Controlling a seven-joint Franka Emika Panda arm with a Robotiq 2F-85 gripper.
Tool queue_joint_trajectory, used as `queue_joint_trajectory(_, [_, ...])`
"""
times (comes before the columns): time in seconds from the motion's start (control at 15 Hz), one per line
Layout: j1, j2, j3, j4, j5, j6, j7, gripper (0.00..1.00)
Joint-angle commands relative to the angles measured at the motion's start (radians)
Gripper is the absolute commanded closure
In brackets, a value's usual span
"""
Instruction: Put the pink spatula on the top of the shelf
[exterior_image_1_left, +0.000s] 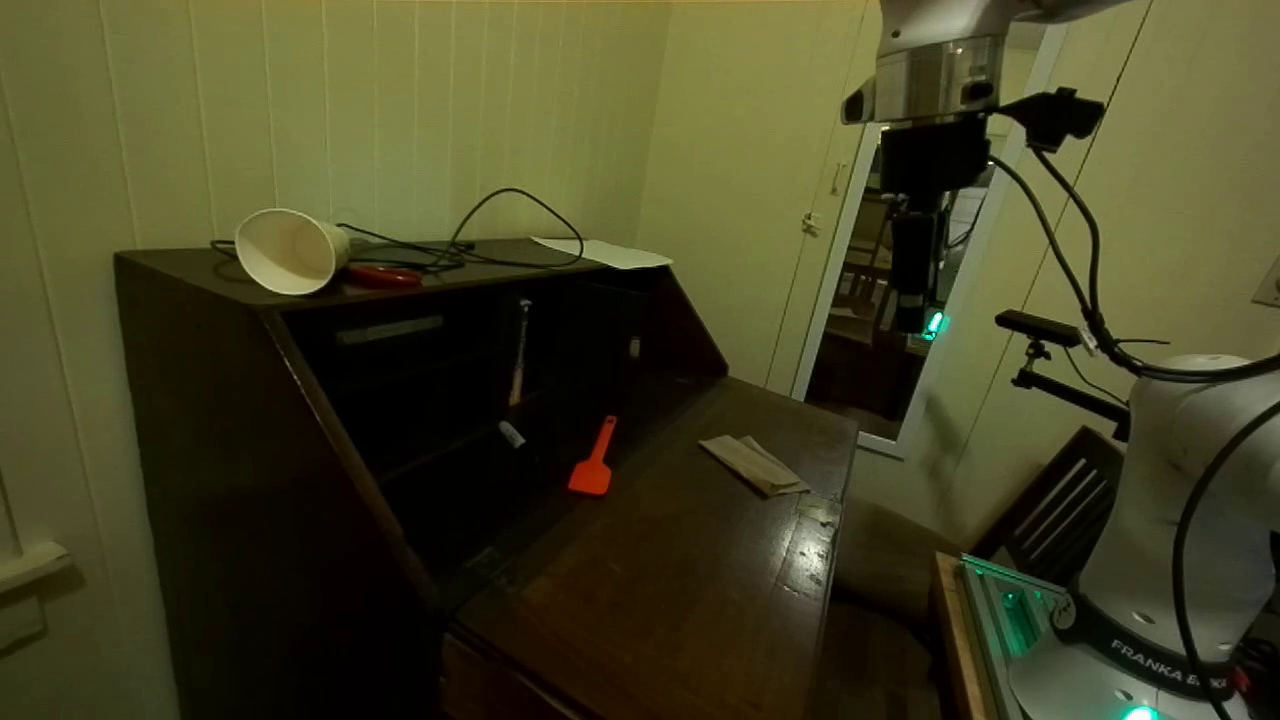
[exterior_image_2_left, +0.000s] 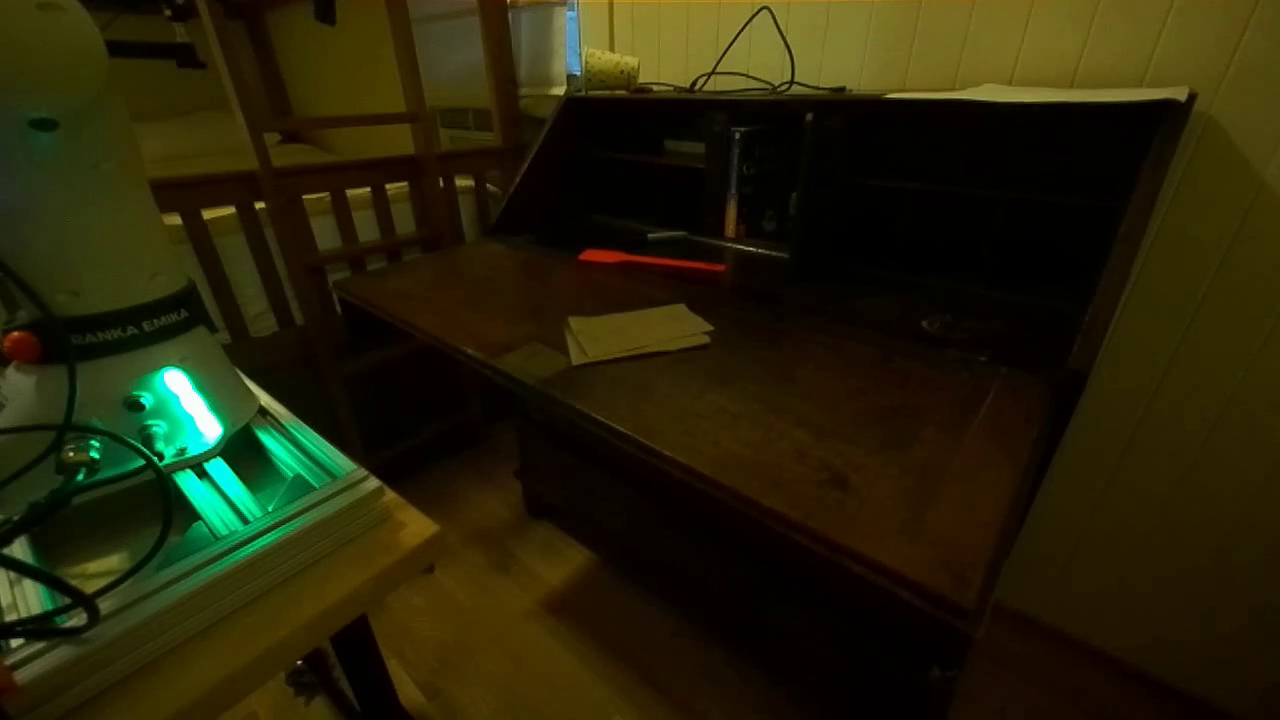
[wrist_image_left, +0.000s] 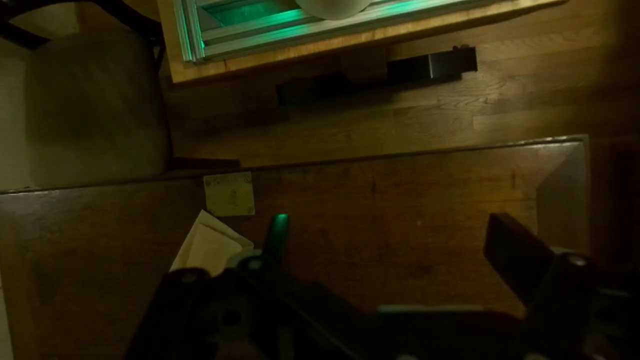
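Observation:
The spatula looks bright red-orange. It lies at the back of the dark desk's writing surface, close to the compartments, in both exterior views (exterior_image_1_left: 593, 472) (exterior_image_2_left: 650, 261). The shelf is the upper part of this desk; its flat top (exterior_image_1_left: 190, 268) holds several things. My gripper (exterior_image_1_left: 915, 325) hangs high above and to the front of the desk, well apart from the spatula. In the wrist view the gripper (wrist_image_left: 387, 230) has its fingers wide apart with nothing between them, over the bare desk surface (wrist_image_left: 380, 200). The spatula is out of the wrist view.
On the shelf top lie a tipped paper cup (exterior_image_1_left: 290, 252), a red object (exterior_image_1_left: 383, 276), black cables (exterior_image_1_left: 460, 250) and white paper (exterior_image_1_left: 610, 253). Folded brown paper (exterior_image_1_left: 755, 465) lies on the desk. A dark book (exterior_image_2_left: 765, 180) stands in a compartment. A chair (wrist_image_left: 95, 110) stands nearby.

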Motion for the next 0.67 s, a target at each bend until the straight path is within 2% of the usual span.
queue_joint_trajectory(0.0, [-0.065, -0.026, -0.071, -0.026, -0.041, 0.089, 0.057, 0.00])
queue_joint_trajectory(0.2, [-0.132, -0.021, -0.131, -0.022, -0.089, 0.180, 0.086, 0.00])
queue_joint_trajectory(0.27, [-0.141, -0.015, -0.158, -0.022, -0.089, 0.198, 0.058, 0.00])
queue_joint_trajectory(0.4, [-0.146, -0.025, -0.218, -0.030, -0.082, 0.225, -0.037, 0.00])
queue_joint_trajectory(0.6, [-0.133, -0.051, -0.317, -0.059, -0.101, 0.286, -0.274, 0.00])
